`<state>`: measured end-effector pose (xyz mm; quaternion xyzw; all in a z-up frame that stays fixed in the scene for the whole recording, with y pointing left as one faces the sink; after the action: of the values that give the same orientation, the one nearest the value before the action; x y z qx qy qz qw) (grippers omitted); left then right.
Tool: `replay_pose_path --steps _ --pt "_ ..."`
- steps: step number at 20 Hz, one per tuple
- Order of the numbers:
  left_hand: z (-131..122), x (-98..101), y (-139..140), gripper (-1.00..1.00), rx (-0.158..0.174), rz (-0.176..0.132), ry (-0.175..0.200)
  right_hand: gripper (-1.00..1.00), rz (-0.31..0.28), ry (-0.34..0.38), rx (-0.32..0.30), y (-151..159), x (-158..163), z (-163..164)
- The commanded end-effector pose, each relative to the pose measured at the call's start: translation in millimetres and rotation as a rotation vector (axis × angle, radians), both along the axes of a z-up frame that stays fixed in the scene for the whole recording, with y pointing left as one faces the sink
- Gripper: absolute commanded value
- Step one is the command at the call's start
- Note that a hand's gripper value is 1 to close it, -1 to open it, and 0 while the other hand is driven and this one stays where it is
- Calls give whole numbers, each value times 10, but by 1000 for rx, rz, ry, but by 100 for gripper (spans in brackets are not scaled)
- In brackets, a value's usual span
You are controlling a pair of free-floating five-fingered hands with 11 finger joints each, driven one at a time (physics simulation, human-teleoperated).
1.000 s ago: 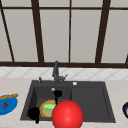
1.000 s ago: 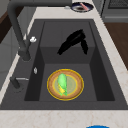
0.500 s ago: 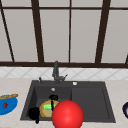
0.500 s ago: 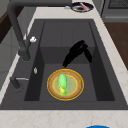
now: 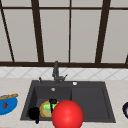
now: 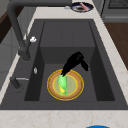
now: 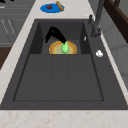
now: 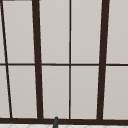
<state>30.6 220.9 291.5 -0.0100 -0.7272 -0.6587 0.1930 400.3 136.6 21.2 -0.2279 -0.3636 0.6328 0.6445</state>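
My hand over the plate in the sink

My hand hangs above the plate, which lies flat on the floor of the sink at the faucet end; my fingers point down, their tips touching the green thing on the plate, whether pinching it I cannot tell. A red ball sits before the plate in the front view.

Front view faces sink and window, 2 side views along sink

blue plate left, faucet behind sink, dark plate right.
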Motion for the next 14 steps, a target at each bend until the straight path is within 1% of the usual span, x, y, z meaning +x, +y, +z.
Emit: replay_pose_path --steps 1,5,9,10,12,14 --pt "0 0 0 0 0 0 0 -100 0 33 -39 116 97 -194" --pt "0 0 0 0 0 0 0 -100 0 80 -45 214 184 -374" --pt "0 0 0 0 0 0 0 -100 3 119 -36 288 270 -512" --pt "0 0 0 0 0 0 0 -100 -3 101 -47 307 282 -515" --pt "0 0 0 0 0 0 0 -100 -10 37 -71 313 256 -471" --pt "0 0 0 0 0 0 0 -100 -13 10 -65 285 265 -443"
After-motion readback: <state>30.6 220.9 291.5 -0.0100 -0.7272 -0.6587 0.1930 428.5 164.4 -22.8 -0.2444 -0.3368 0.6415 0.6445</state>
